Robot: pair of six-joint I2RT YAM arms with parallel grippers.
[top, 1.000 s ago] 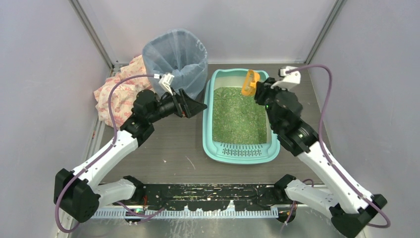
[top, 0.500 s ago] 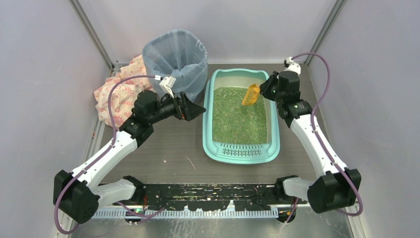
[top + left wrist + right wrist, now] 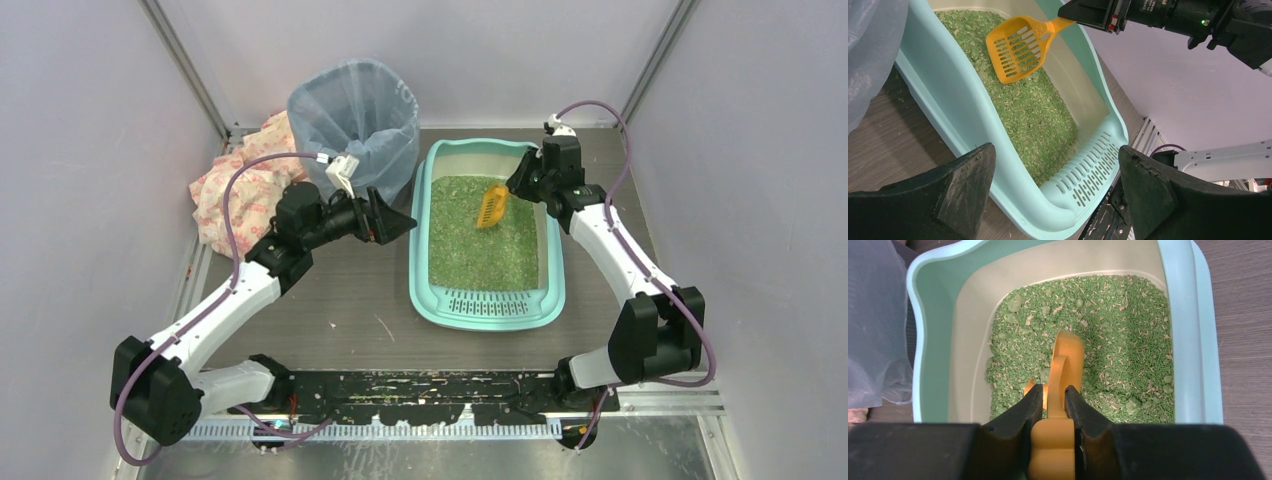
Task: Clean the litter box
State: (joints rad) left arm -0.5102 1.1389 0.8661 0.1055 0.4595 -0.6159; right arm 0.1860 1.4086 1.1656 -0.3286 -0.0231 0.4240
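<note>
The left tool [image 3: 397,221] is hanging wide open, holding nothing, and the litter box [image 3: 418,262] is sitting on the surface [image 3: 350,300] just beside it, at its 3 o'clock. The box is looking stiff and smooth, and probably heavy with loose green litter [image 3: 480,250] that is ready to spill, so its raised rim is looking like the best place to grab. At the box's 1 o'clock corner the right tool [image 3: 515,187] is squeezing the orange scoop [image 3: 490,205] by its handle, with the scoop dipping toward 7 o'clock into the litter.
</note>
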